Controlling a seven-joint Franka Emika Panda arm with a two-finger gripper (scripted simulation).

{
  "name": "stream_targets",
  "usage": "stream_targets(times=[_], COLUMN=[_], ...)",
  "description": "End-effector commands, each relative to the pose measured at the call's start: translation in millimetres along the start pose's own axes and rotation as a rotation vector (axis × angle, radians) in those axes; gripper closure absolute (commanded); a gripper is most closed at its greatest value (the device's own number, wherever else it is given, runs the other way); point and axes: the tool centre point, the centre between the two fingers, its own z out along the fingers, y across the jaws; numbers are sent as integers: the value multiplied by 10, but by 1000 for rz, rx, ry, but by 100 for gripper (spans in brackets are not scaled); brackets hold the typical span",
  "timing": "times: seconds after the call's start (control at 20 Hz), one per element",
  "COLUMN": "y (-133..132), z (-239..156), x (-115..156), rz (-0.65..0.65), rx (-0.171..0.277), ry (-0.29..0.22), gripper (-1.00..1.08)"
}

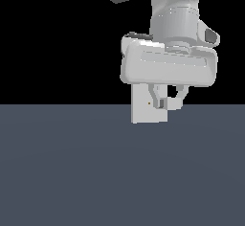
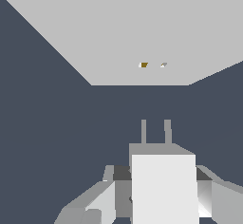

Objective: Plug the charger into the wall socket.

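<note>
Exterior view: the white Panda arm hangs from the upper right of the frame, its gripper [image 1: 169, 97] pointing down in front of the flat, upright light-grey square wall socket [image 1: 143, 111] at centre. Bare dark slate floor [image 1: 95, 172] fills the lower half. Wrist view shows the jaws closed on the small plain white cube-like charger [image 2: 163, 185], two thin grey prongs [image 2: 155, 132] aimed at the socket's orange dot [image 2: 144, 65], a floor gap between them.

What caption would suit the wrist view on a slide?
White charger, gripped in the jaws, points its two prongs at the light-grey wall socket, with a gap of dark floor showing between them.
</note>
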Motion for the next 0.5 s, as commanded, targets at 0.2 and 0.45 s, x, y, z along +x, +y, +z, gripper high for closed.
stream_targets(times=[0.2,0.45], y=[-3,-7], z=[6,22], x=[51,204], rz=[0,0], rx=[0,0], ry=[0,0], gripper=[108,108])
